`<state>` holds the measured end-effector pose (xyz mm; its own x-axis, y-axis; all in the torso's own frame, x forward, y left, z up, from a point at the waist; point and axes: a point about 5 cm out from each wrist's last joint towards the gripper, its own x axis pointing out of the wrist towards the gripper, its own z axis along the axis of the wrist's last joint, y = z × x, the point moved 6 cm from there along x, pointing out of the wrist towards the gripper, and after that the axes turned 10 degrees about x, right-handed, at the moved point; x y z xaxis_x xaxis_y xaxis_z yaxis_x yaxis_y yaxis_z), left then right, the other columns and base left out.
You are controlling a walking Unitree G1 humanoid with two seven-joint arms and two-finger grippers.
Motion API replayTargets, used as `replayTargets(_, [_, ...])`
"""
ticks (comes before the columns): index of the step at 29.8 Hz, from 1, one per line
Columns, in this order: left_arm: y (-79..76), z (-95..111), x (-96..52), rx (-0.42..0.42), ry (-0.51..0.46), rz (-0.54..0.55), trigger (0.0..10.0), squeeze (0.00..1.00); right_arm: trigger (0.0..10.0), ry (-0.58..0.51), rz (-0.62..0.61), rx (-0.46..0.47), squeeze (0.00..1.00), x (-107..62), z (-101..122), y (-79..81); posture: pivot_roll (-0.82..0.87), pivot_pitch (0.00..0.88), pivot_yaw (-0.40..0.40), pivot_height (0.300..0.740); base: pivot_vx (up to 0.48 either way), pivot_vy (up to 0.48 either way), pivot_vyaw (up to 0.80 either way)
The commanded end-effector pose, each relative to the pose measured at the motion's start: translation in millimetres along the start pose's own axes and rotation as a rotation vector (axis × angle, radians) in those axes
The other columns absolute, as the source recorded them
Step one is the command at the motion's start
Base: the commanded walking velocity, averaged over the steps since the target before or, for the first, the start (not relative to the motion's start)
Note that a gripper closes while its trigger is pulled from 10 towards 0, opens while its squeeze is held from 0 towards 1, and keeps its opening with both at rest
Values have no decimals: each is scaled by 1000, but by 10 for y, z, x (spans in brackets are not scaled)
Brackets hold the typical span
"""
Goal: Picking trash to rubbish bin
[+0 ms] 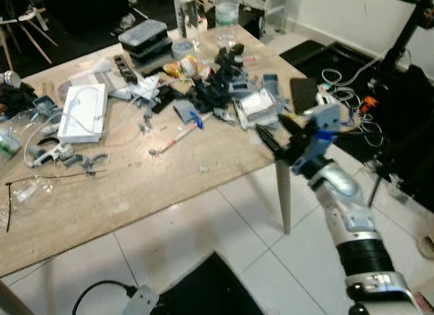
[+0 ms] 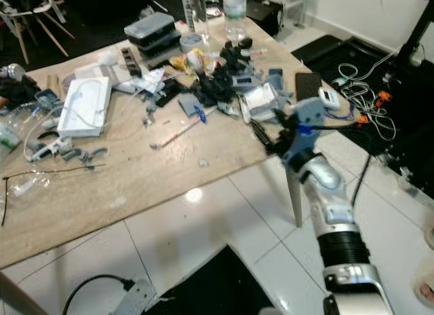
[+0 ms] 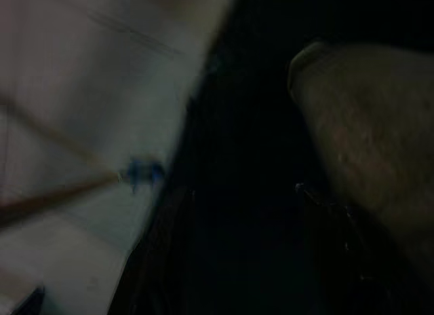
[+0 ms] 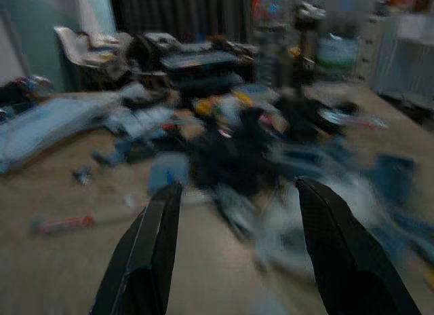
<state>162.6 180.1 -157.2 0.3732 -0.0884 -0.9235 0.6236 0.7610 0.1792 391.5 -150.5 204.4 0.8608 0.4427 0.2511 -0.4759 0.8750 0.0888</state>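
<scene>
A heap of black and grey scraps lies on the far right part of the wooden table, with a clear plastic packet at its right edge. A pink and white stick lies alone nearer the middle. My right gripper hovers open at the table's right front corner, pointing at the heap, with nothing between its fingers. The blurred right wrist view has the heap straight ahead. My left arm hangs idle; its wrist view is dark and blurred, with pale floor on one side.
A white box, stacked grey cases and bottles stand further back. A black wallet-like item lies near the right edge. Cables and a black stand crowd the floor on the right. A table leg is beside my right arm.
</scene>
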Motion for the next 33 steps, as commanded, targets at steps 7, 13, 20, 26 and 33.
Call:
replayTargets(7, [-66, -190, -19, 0, 56, -13, 10000, 0, 10000, 2, 18, 12, 0, 19, -58, 97, -88, 85, 77, 740, 279, 0, 667])
replayTargets(13, [-101, -165, -7, -21, 60, -5, 10000, 0, 10000, 10, 4, 0, 0, 20, -65, 74, -87, 91, 81, 740, 0, 0, 0])
replayTargets(20, [-132, -182, -9, -18, 63, -22, 10000, 0, 10000, 18, -26, -54, 0, -10, -21, -36, -88, 92, 83, 740, 0, 0, 0])
replayTargets(26, [-114, -245, -26, -20, 71, -31, 10000, 0, 10000, 34, -49, -125, 0, -4, 12, -124, -92, 94, 82, 740, 0, -312, 0])
replayTargets(33, [-80, -272, -31, -35, 79, -8, 10000, 0, 10000, 34, -66, -148, 0, 32, 35, -170, -87, 93, 81, 740, 0, -261, 0])
